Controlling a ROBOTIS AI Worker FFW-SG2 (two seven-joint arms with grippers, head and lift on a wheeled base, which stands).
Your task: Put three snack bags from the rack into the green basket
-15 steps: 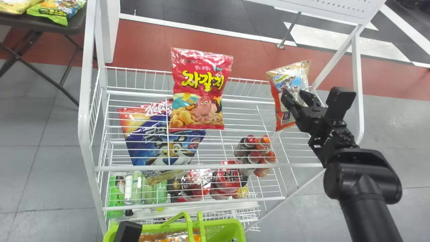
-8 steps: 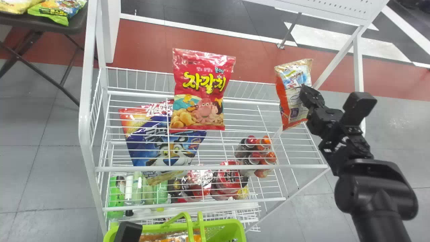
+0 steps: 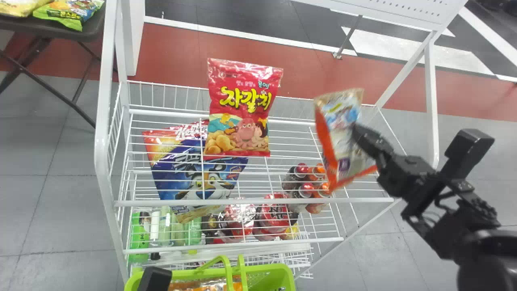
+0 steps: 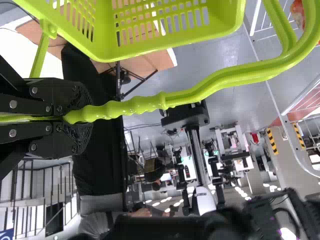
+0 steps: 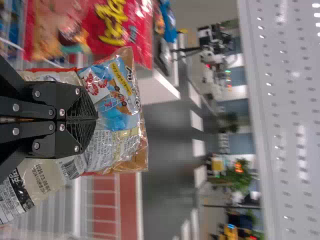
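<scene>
So the green basket's (image 3: 284, 275) handle (image 4: 135, 107) is being clamped by the left gripper (image 3: 153, 279), a red snack bag (image 3: 242, 97) is being held up by the rack (image 3: 258, 200), and way right an orange-edged bag (image 3: 339, 119) is being pinched tight by the right gripper (image 3: 356, 131).

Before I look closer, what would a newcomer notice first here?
Most likely the bright red snack bag, in the middle of the white wire rack. Next, the orange-edged snack bag, gripped by the right tool over the rack's right side. Then the green basket at the head view's bottom edge, its handle in the left tool.
</scene>
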